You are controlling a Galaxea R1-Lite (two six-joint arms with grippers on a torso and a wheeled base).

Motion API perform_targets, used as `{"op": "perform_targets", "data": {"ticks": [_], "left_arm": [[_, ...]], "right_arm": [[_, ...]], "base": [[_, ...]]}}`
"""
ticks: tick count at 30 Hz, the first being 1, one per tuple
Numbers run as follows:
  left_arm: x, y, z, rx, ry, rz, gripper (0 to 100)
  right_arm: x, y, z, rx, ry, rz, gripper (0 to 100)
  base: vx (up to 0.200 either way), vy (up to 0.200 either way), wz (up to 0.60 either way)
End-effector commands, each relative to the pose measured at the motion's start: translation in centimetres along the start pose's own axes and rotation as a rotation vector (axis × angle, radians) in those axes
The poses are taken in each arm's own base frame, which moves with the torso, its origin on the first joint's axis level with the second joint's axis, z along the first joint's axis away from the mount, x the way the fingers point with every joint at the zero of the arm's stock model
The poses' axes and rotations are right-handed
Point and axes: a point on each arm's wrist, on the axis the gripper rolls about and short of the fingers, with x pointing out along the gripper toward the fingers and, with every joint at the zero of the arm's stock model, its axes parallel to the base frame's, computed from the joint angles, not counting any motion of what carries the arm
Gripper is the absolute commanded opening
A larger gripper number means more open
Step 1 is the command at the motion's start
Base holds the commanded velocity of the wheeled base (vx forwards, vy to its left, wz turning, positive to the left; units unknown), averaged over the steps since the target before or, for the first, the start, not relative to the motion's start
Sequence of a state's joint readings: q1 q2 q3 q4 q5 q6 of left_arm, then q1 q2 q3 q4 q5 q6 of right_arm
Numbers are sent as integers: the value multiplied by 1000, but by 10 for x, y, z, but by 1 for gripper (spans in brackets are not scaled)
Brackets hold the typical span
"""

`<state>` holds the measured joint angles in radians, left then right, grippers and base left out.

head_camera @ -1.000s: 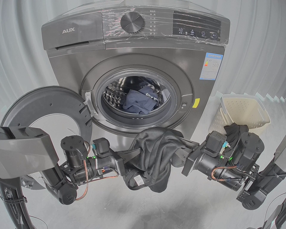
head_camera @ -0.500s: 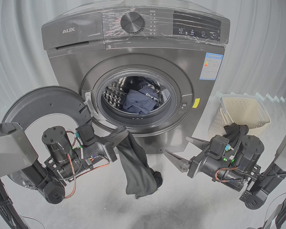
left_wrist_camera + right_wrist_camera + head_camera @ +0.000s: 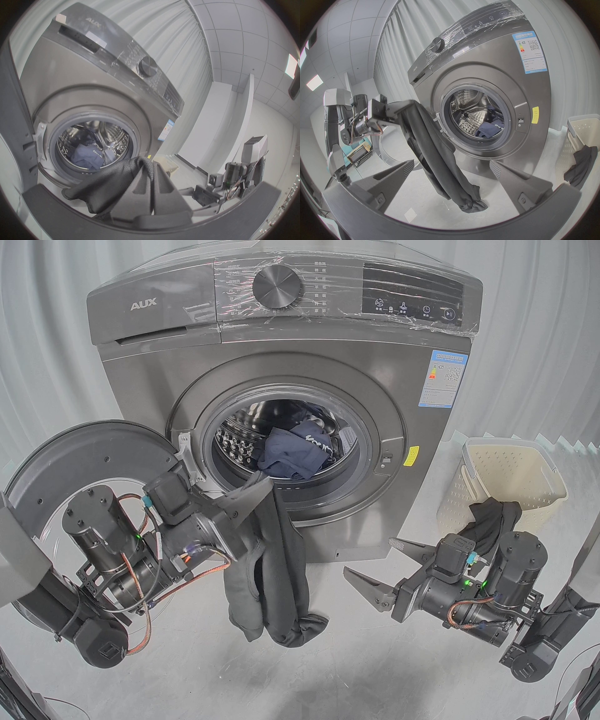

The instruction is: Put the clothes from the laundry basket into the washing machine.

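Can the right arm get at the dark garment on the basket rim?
Probably yes: the right gripper is open and empty, the dark garment hangs uncovered on the laundry basket rim, but the gripper points away from it.

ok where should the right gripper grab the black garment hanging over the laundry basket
Best bet: take the black garment at the bunched part where it folds over the laundry basket rim. Bring the open right gripper in from above on the robot's side. That fold humps up off the rim, so the fingers can close around it. The hanging tail seems to lie flat against the wall.
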<state>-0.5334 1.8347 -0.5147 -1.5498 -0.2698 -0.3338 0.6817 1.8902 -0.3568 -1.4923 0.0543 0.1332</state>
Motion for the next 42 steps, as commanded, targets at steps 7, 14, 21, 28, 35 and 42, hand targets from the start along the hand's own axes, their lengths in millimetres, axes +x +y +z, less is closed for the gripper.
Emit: {"op": "perform_targets", "data": {"ticks": [7, 14, 21, 28, 35, 42], "left_arm": [[6, -10, 32, 41, -132, -15, 0], [8, -12, 45, 58, -179, -18, 0], [8, -14, 53, 64, -206, -21, 0], [10, -16, 55, 63, -226, -5, 0], [12, -19, 48, 52, -205, -14, 0], [13, -18, 45, 50, -197, -13, 0]], "right_arm": [[22, 18, -28, -3, 70, 71, 100], [47, 46, -45, -20, 80, 163, 100], [73, 59, -65, -27, 88, 201, 100], [103, 58, -69, -18, 19, 261, 100], [120, 58, -58, -18, -57, 269, 100], [133, 56, -45, -20, -116, 270, 100]], "base": [[0, 0, 0], [0, 0, 0], [0, 0, 0], [0, 0, 0], [0, 0, 0], [0, 0, 0]]}}
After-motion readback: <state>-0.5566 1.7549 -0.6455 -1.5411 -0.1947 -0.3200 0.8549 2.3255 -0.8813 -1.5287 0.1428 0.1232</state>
